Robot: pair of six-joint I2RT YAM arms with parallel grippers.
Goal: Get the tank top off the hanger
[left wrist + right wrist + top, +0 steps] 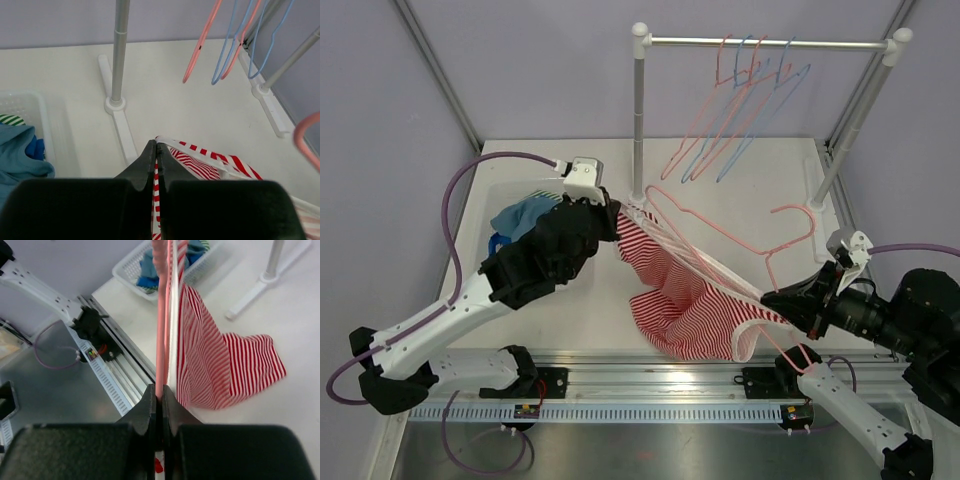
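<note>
White table (570, 325), lilac walls (520, 60), metal rail (660, 372) along the 6 o'clock edge. White basket (40, 112) at 9 o'clock holds a blue garment (20, 152) and a green-striped piece (10, 120). Left gripper (156, 145), just beside the basket, is pinched together on the tank top (690, 300) edge. Tank top is red-white striped, mid-table toward 5 o'clock, on the pink hanger (159, 315), lower part slumped on the table. Clothes rack (760, 43) at 12–1 o'clock carries pink and blue spare hangers (200, 47). Right gripper (160, 390) at 4 o'clock is clamped on the pink hanger wire.
</note>
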